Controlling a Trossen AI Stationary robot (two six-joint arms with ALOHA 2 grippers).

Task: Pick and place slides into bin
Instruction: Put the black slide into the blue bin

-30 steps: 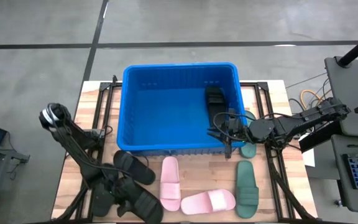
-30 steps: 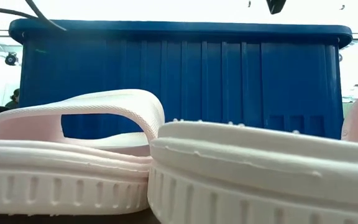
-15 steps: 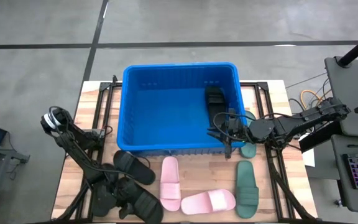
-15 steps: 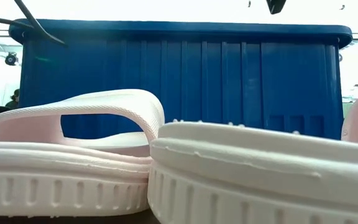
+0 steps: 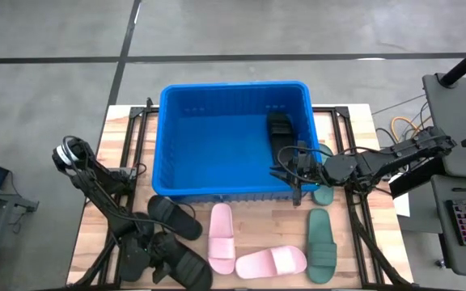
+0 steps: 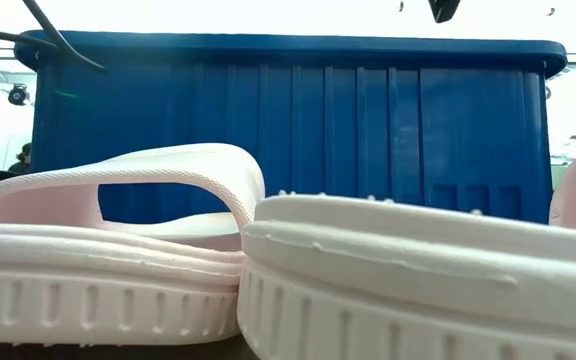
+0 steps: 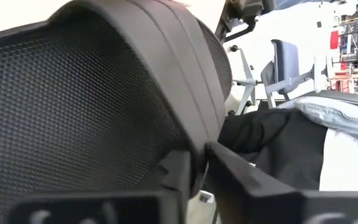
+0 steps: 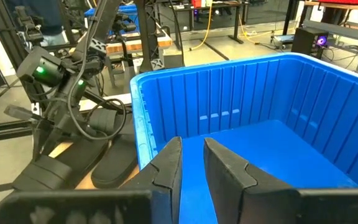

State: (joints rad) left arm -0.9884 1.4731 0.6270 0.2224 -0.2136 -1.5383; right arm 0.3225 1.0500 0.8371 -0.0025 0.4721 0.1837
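1. Blue bin (image 5: 217, 141) sits at the far middle of the wooden counter (image 5: 354, 129); all places below are given relative to it.
2. One black slide (image 5: 280, 133) lies inside the bin, against its right wall.
3. Left tool (image 5: 148, 252) is down at the counter's near-left corner, in front of the bin's left end, among the black slides. In the left wrist view its fingers (image 7: 241, 180) are pinched onto the edge of a black slide's strap (image 7: 104, 99), which fills most of that view.
4. Another black slide (image 5: 172, 217) lies just in front of the bin's near-left corner.
5. Two pale pink slides lie in front of the bin's near wall: one (image 5: 221, 238) lengthwise toward the bin, the other (image 5: 269, 261) crosswise at the counter's near edge.
6. One dark green slide (image 5: 321, 245) lies in front of the bin's right corner; a second (image 5: 324, 192) is partly hidden under the right arm, just beside the bin's right wall.
7. Right tool (image 5: 291, 171) hangs above the bin's near-right corner, fingers (image 8: 166, 165) narrow with a slim gap, holding nothing.
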